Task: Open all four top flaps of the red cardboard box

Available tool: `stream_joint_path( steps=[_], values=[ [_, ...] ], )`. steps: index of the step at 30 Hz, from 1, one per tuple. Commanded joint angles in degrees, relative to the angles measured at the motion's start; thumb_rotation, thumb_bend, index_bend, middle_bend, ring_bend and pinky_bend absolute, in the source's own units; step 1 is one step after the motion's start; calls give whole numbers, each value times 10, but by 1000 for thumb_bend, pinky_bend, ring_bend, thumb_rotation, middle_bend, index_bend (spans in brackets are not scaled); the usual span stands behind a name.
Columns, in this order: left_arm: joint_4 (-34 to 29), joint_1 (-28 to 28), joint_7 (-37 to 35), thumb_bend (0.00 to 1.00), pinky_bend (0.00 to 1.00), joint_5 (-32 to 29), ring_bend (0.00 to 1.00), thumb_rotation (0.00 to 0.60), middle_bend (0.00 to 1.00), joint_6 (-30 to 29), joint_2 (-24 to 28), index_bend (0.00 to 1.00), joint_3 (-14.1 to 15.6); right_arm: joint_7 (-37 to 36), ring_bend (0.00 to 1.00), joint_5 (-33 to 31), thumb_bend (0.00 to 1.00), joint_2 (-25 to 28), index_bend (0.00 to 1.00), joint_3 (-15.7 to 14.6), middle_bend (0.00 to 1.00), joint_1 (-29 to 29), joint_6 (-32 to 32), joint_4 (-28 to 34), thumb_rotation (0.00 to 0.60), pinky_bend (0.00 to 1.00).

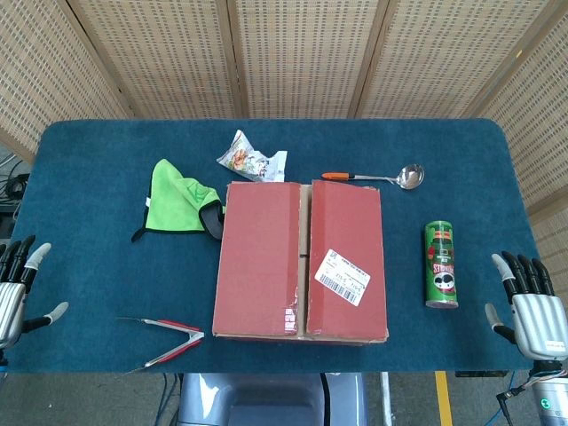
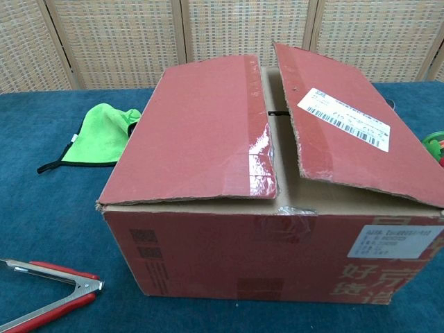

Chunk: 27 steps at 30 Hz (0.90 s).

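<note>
Flaps first: none of the four is open yet. The red cardboard box (image 1: pixel 300 260) sits mid-table on the blue cloth, its two long outer flaps lying nearly closed along a centre seam. In the chest view the left flap (image 2: pixel 201 128) and right flap (image 2: pixel 347 128) are lifted slightly, with cut tape curling at their edges, so the seal looks already broken.

Your left hand (image 1: pixel 16 288) and right hand (image 1: pixel 531 306) rest at the table's near corners, fingers apart, holding nothing, both well away from the box. You are at the start, by my reading. The next move calls for bringing one hand to the seam, hooking fingertips under an outer flap's raised edge and folding it outward; the two inner flaps stay hidden until both outer ones are back.

Writing: a white shipping label (image 1: pixel 343 276) with a barcode on the right flap, its text too small to read. The box front carries pale Chinese characters (image 2: pixel 385 281) and another white sticker. The green can (image 1: pixel 440 264) looks like Pringles, though the name is not legible.
</note>
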<state>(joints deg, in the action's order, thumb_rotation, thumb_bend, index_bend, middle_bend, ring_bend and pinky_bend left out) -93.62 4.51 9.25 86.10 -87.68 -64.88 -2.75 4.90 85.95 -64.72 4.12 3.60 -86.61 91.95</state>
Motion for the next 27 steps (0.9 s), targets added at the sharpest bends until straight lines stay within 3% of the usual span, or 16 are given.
stream_joint_path(
  steps=[1, 27],
  values=[
    [-1, -1, 0, 125, 0, 0, 0, 521, 33, -1, 1, 105, 0, -2, 0, 0, 414, 0, 74, 0, 92, -1, -1, 0, 600, 0],
    [-5, -3, 5, 125, 0, 1, 0, 522, 33, 0, 5, 105, 2, -17, 0, 6, 414, 1, 74, 0, 92, 1, -1, -6, 600, 0]
  ],
)
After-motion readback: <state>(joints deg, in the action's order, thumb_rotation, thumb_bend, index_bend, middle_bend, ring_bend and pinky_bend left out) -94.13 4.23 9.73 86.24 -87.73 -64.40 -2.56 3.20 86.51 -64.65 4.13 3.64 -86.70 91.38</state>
